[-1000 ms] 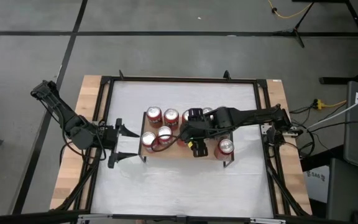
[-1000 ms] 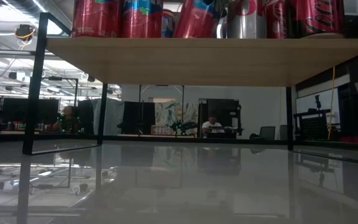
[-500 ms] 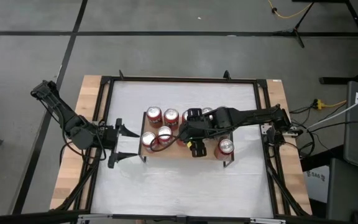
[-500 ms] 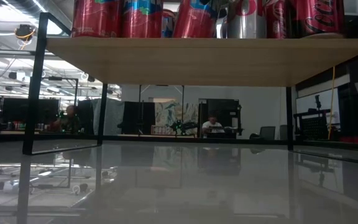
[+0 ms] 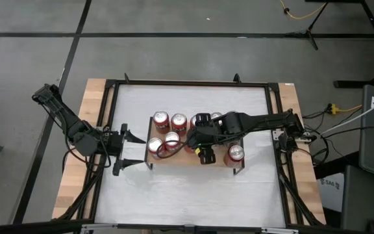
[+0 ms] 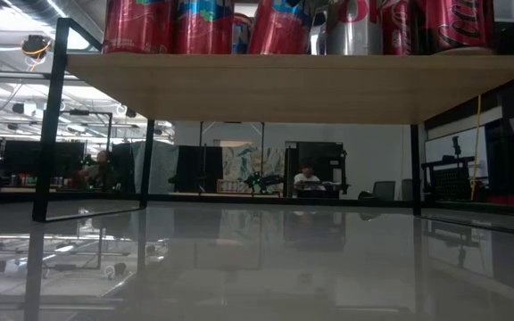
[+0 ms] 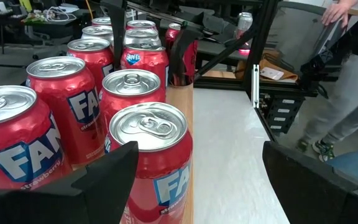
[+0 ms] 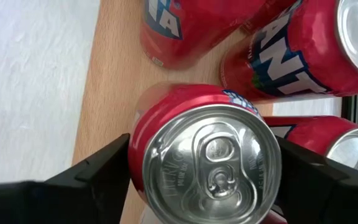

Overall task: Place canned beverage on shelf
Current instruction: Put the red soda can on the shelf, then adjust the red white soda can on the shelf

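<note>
can [image 8: 207,158] is seen in the right wrist view clasped between the right end effector [image 8: 202,177] fingers, lid toward the camera, long axis upright, base over the shelf [image 8: 114,93] plank. in the high view the left end effector [image 5: 123,149] waits open just beside the shelf's left end; the right one is nearer.
</note>
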Motion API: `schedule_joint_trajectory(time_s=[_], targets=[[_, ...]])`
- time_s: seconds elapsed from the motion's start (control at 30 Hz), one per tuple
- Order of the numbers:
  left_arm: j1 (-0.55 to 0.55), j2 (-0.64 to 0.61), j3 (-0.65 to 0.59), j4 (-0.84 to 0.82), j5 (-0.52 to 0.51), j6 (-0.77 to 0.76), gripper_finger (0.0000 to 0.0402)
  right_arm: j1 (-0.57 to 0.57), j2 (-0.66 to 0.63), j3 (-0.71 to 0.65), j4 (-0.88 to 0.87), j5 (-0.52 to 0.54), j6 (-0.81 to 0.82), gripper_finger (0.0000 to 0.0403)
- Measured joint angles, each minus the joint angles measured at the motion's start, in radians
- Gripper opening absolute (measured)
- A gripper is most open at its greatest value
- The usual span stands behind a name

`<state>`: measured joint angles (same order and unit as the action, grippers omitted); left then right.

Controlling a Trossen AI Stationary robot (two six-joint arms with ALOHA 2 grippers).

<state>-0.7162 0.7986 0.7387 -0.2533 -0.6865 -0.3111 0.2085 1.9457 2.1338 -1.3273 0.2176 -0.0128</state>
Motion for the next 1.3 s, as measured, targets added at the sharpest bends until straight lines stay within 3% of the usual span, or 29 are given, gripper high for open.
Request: schedule_joint_trajectory(time_s=[0.43, 0.77, 1.13, 1.3], targets=[[0.000, 0.000, 0.000, 0.000, 0.000, 0.000, 0.0336, 0.000, 0.003, -0.003, -0.002, -0.005, 0.000, 0.0379], [0.000, 0.000, 0.000, 0.000, 0.000, 0.000, 0.0336, 0.000, -0.002, -0.002, 0.000, -0.002, 0.000, 0.0382], [0.000, 0.000, 0.000, 0.000, 0.000, 0.010, 0.0336, 0.008, -0.006, 0.215, -0.068, 0.000, 0.016, 0.0382], [0.000, 0.000, 0.000, 0.000, 0.000, 0.009, 0.0336, 0.040, -0.075, 0.193, -0.123, -0.001, 0.103, 0.0383]])
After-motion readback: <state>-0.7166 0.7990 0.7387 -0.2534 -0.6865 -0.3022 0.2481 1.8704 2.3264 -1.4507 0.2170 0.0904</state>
